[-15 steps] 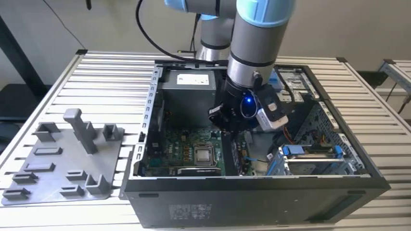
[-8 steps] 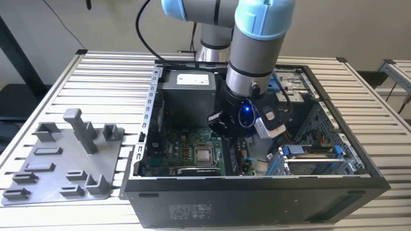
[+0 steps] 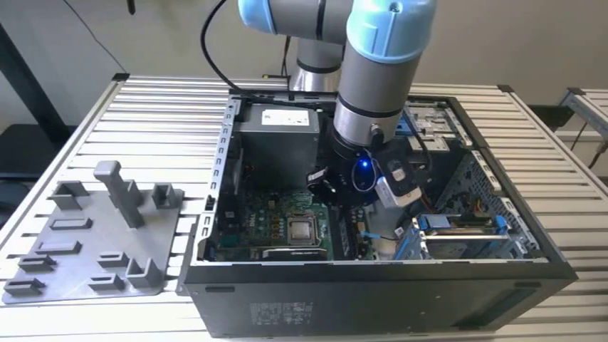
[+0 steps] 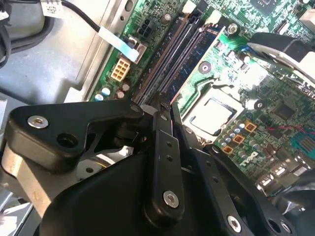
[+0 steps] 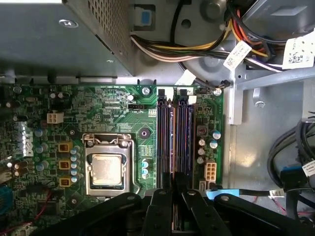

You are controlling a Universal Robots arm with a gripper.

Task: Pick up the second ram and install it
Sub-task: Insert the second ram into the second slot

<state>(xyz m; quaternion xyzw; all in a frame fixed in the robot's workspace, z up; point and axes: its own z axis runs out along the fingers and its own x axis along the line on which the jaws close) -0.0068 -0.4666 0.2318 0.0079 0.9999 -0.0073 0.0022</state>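
A: Exterior view?
B: The gripper point(image 3: 354, 187) is down inside the case point(image 3: 532, 235).
A: Wrist views?
B: The fingers point(image 5: 163, 206) pinch the ram point(image 5: 172, 147), edge-on between two slots, its length running straight away from them over the motherboard point(image 5: 113, 113)

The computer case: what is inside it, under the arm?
Inside the computer case lie a green motherboard with its processor socket, two memory sticks standing in their slots, and the grey power-supply box. The gripper covers the sticks' near ends.

No print can be read except "DELL" on the motherboard. White labels point(image 5: 301, 50) hang on cables by the case point(image 3: 380, 299) wall, one sits on the power supply point(image 3: 285, 117), and the case's front panel carries faint marks, all illegible.
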